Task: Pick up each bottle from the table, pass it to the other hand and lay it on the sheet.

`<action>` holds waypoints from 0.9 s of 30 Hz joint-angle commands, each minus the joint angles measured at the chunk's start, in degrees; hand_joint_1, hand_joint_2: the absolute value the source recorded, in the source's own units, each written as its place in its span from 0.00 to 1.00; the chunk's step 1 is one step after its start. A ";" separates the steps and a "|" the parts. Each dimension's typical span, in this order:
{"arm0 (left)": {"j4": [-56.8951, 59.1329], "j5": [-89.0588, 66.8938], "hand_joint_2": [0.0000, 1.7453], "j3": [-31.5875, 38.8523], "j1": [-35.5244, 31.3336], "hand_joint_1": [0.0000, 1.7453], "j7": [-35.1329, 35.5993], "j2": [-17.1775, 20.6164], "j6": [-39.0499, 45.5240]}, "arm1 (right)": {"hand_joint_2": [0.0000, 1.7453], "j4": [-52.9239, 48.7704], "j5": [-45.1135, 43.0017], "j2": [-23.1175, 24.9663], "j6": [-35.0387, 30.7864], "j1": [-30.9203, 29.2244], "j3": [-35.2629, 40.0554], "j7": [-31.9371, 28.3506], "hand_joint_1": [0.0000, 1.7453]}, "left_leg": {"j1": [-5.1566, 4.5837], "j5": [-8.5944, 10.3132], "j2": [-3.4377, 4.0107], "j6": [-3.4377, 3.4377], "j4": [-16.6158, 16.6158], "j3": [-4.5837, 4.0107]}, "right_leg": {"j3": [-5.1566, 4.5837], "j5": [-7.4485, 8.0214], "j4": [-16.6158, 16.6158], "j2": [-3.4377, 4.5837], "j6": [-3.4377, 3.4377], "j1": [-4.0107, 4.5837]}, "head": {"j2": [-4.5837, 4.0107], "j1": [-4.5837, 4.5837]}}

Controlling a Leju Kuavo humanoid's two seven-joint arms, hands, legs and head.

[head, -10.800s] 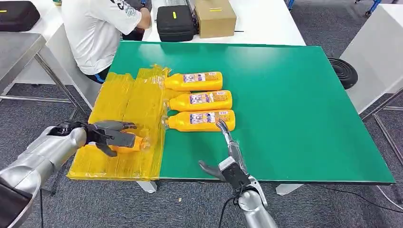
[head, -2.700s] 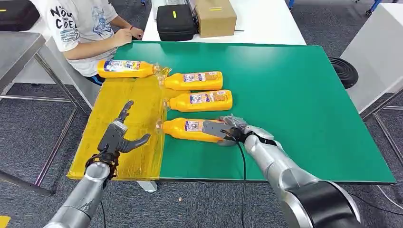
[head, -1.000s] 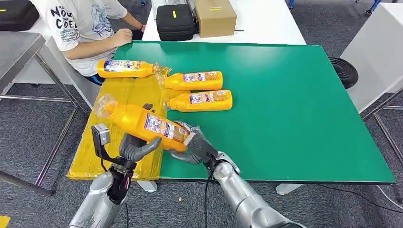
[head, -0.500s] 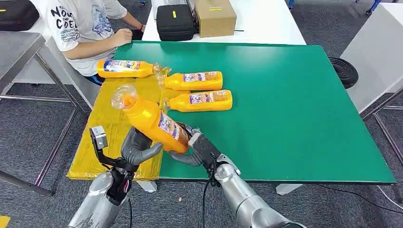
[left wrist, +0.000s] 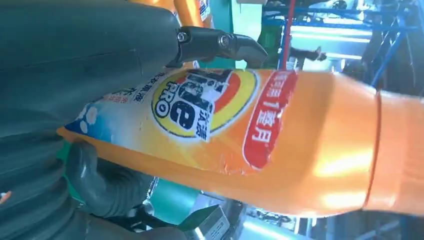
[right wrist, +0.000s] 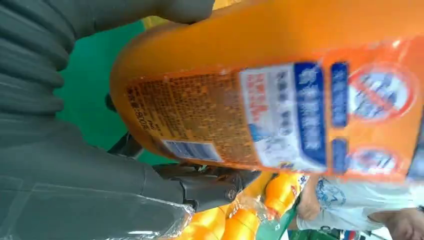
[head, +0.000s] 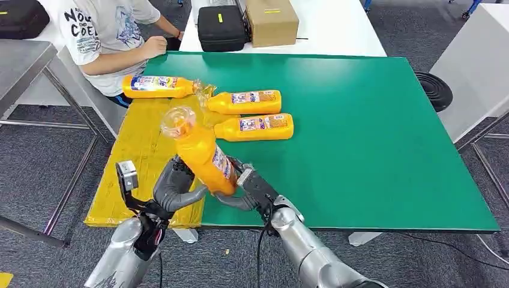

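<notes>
The bottle [head: 201, 153] has swung from lying slantwise to nearly upright, cap end up, above the near edge of the sheet [head: 141, 150]. The right hand [head: 243, 189] grasps its base, and the left hand [head: 174, 187] is still open against its lower body, so only the right grips it. The handover is still to come: the left hand has yet to close. One bottle [head: 157, 86] lies at the sheet's far end; two more [head: 246, 102] wait on the table [head: 372, 132] beside the sheet.
</notes>
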 commanded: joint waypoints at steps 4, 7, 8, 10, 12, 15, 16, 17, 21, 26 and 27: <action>6.41 -6.39 1.00 -6.78 -4.54 0.00 1.39 1.24 1.41 | 1.00 6.83 2.86 0.60 -0.76 -3.68 6.41 1.12 1.00 | -0.02 -0.06 -0.04 0.00 -0.02 0.19 | 0.19 -0.09 0.00 -0.10 -0.09 0.01 | 0.00 -0.02; 6.41 -6.39 1.00 -6.78 -4.54 0.00 1.39 1.24 1.41 | 1.00 6.83 2.86 0.60 -0.76 -3.68 6.41 1.12 1.00 | -0.01 -0.09 0.02 0.01 0.00 0.22 | 0.22 -0.10 0.00 -0.04 -0.11 0.02 | 0.00 0.02; 6.41 -6.39 1.00 -6.78 -4.54 0.00 1.39 1.24 1.41 | 1.00 6.83 2.86 0.60 -0.76 -3.68 6.41 1.12 1.00 | -0.02 -0.11 0.03 0.01 -0.01 0.27 | 0.26 -0.12 0.01 -0.04 -0.12 0.01 | 0.00 0.00; 6.41 -6.39 1.00 -6.78 -4.54 0.00 1.39 1.24 1.41 | 1.00 6.83 2.86 0.60 -0.76 -3.68 6.41 1.12 1.00 | 0.00 -0.06 0.01 0.00 -0.01 0.15 | 0.16 -0.06 -0.01 -0.04 -0.09 0.02 | 0.00 0.00; 6.41 -6.39 1.00 -6.78 -4.54 0.00 1.39 1.24 1.41 | 1.00 6.83 2.86 0.60 -0.76 -3.68 6.41 1.12 1.00 | 0.01 -0.11 -0.01 0.00 0.00 0.25 | 0.27 -0.13 0.00 -0.08 -0.13 0.04 | 0.00 0.00; 8.17 -5.27 1.00 -5.99 -5.50 0.00 3.40 0.49 3.13 | 1.00 7.08 3.87 0.72 -0.86 -3.70 7.37 1.70 1.00 | 0.01 -0.16 0.02 -0.01 0.02 0.33 | 0.34 -0.16 0.02 -0.07 -0.15 0.04 | 0.00 0.02; 8.94 -4.93 1.00 -5.89 -5.93 0.00 4.02 0.27 3.67 | 1.00 7.13 4.33 0.78 -0.82 -3.64 7.85 1.90 1.00 | -0.01 -0.07 0.00 0.00 -0.01 0.18 | 0.18 -0.08 0.00 -0.05 -0.10 0.01 | 0.00 0.00; 9.88 -4.72 1.00 -5.82 -6.49 0.00 4.57 0.09 4.63 | 1.00 7.15 4.79 0.86 -1.05 -3.54 8.30 2.12 1.00 | -0.01 -0.17 0.01 -0.01 0.01 0.39 | 0.39 -0.19 0.03 -0.08 -0.17 0.03 | 0.00 0.00; 11.67 -3.71 1.00 -5.81 -7.72 0.00 5.34 -0.21 7.29 | 1.00 7.42 5.36 1.08 -1.00 -3.54 8.98 2.68 1.00 | -0.01 -0.06 -0.04 0.00 -0.01 0.17 | 0.18 -0.09 0.01 -0.10 -0.09 0.02 | 0.00 0.00; 12.27 -3.58 1.00 -6.64 -7.84 0.00 5.47 -0.17 8.71 | 1.00 7.67 5.15 0.77 -0.99 -3.42 9.00 2.77 1.00 | 0.01 -0.15 -0.01 0.00 0.02 0.33 | 0.35 -0.16 0.01 -0.10 -0.15 0.05 | 0.00 0.00; 12.47 -3.39 1.00 -6.82 -7.92 0.00 5.39 -0.18 8.76 | 1.00 7.65 5.17 0.75 -0.94 -3.41 9.03 2.81 1.00 | 0.01 -0.11 -0.04 0.00 0.00 0.27 | 0.30 -0.14 0.00 -0.12 -0.12 0.04 | 0.00 0.02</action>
